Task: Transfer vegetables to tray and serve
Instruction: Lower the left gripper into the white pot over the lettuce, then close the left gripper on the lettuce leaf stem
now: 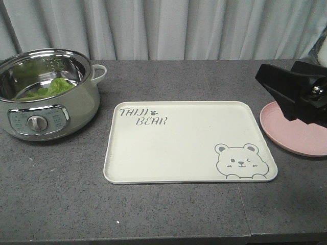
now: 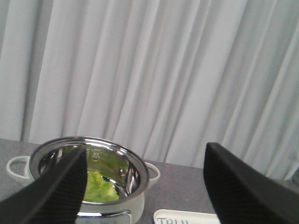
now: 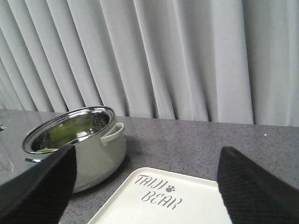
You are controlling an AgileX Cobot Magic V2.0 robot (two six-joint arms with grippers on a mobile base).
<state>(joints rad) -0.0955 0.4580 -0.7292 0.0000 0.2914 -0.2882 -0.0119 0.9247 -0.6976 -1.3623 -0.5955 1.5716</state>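
Wrist views show left gripper (image 2: 145,151) and right gripper (image 3: 147,150) spread wide; only the front view shows the pink plate (image 1: 296,139).

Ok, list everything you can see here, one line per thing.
electric pot: one, cream body with a shiny steel bowl, left on the table
lettuce leaf: one, bright green, inside the pot
tray: one, cream with grey lettering and a bear face, centre of the table, nothing on it
plate: one, pink, right of the tray, partly hidden by the right gripper
table: one, dark grey speckled, under everything
curtain: one, pale grey, behind the table
left gripper: one, black, open, facing the pot
right gripper: one, black, open, over the plate
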